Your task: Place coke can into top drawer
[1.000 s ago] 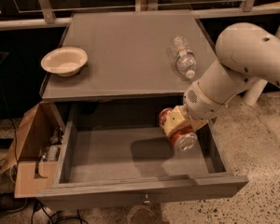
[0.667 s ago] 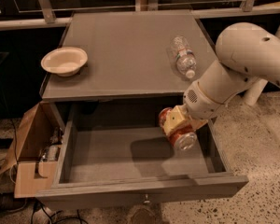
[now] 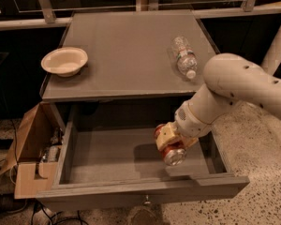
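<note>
The top drawer (image 3: 107, 156) is pulled open below the cabinet top, its flat grey-brown bottom bare on the left and middle. My gripper (image 3: 170, 142) is over the drawer's right part, shut on the coke can (image 3: 171, 153). The red can lies on its side in the cream fingers (image 3: 163, 138), its silver end facing the camera. It hangs a little above the drawer bottom and casts a shadow to its left. The white arm reaches in from the right.
A cream bowl (image 3: 64, 61) sits at the left of the cabinet top (image 3: 126, 50). A clear plastic water bottle (image 3: 184, 56) lies at its right. A brown cardboard box (image 3: 30, 153) stands on the floor left of the drawer. Speckled floor lies to the right.
The arm and can have shifted slightly lower and nearer the drawer front; the can stays held.
</note>
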`<state>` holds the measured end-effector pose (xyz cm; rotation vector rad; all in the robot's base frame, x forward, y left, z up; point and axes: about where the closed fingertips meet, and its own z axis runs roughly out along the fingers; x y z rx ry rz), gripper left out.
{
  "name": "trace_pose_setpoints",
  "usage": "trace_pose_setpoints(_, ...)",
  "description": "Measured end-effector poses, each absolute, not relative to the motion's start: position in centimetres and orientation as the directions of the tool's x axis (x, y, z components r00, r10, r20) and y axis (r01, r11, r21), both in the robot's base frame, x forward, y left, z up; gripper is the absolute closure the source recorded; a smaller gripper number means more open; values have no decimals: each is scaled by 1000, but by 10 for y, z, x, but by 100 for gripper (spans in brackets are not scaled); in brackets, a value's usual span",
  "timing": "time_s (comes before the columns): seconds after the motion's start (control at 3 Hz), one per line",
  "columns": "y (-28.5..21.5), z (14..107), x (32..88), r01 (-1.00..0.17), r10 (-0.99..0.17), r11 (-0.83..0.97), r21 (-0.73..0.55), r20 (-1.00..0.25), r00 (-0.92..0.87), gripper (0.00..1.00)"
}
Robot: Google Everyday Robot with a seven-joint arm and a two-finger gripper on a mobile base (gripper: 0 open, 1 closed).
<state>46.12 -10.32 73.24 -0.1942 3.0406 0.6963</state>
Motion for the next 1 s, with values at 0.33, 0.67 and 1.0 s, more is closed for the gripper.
trace_pose_setpoints(0.33, -98, 710, 459, -60, -52, 901, 430, -30, -998, 100)
trace_pose_setpoints(0.67, -98, 709, 459, -55, -46, 901, 430, -32, -998, 100)
trace_pose_setpoints(1.0, -90, 692, 464, -8, -3, 896, 443, -12, -1000, 100)
